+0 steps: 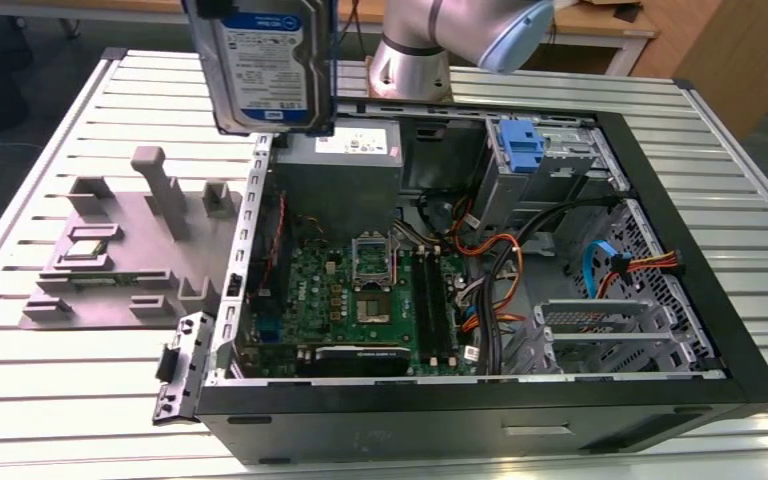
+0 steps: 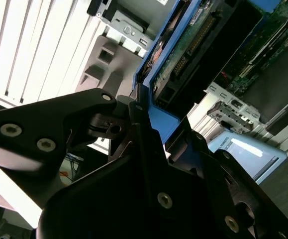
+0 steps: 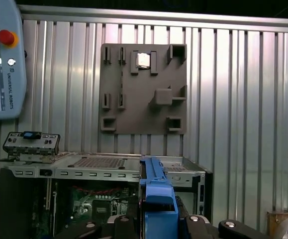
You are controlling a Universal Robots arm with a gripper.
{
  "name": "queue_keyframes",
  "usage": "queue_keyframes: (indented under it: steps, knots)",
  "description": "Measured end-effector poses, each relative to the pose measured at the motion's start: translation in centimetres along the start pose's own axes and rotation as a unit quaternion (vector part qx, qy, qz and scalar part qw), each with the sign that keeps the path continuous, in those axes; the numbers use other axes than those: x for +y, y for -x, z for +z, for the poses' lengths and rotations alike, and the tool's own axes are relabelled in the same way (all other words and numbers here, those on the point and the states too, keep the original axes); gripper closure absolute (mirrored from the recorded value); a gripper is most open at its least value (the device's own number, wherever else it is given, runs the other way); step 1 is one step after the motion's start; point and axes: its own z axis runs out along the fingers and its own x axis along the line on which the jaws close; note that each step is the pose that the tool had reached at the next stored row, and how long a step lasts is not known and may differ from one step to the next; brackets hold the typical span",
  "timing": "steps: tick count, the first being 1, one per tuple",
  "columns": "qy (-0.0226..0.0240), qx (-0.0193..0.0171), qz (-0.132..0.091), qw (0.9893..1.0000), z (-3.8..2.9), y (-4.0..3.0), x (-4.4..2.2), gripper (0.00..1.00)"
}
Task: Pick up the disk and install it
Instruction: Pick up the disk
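Blue-railed disk (image 1: 267,65), blue-white label, clamped in tool (image 3: 157,221), above open case (image 1: 491,412).

Arm (image 1: 414,52) at top centre of exterior view, wrist raised; gripper (image 2: 140,113) fingers clamp disk (image 1: 271,65) edges.

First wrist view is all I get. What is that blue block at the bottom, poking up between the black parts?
Observer: A side rail of the disk. The exterior view shows its blue-and-white label as it hangs upright above the open computer case.
Operator: Is something holding it?
Observer: Yes. In the second wrist view the gripper is clamped on its blue rails, with the circuit-board side showing.
Operator: Is it inside the case?
Observer: No. In the exterior view it sits above the case's far corner on the exterior view's left, apart from the blue bracket on the right.
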Motion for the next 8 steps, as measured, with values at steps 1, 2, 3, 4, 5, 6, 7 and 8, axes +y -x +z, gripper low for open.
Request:
queue_keyframes:
  steps: [1, 2, 3, 4, 5, 6, 7, 8]
  knots:
    - [0.0000, 0.0000, 0.000, 1.0000, 0.00, -0.01, -0.39, 0.64]
    - [0.0000, 0.0000, 0.000, 1.0000, 0.01, -0.02, -0.78, 0.64]
    - [0.0000, -0.0001, 0.000, 1.0000, 0.02, -0.03, -1.15, 0.64]
    - [0.0000, 0.0000, 0.000, 1.0000, 0.02, -0.05, -1.50, 0.64]
    - [0.0000, 0.0000, 0.000, 1.0000, 0.02, -0.06, -1.83, 0.64]
    - [0.0000, 0.0000, 0.000, 1.0000, 0.02, -0.07, -2.14, 0.64]
    - [0.0000, 0.0000, 0.000, 1.0000, 0.03, -0.08, -2.42, 0.64]
    - [0.0000, 0.0000, 0.000, 1.0000, 0.03, -0.08, -2.61, 0.64]
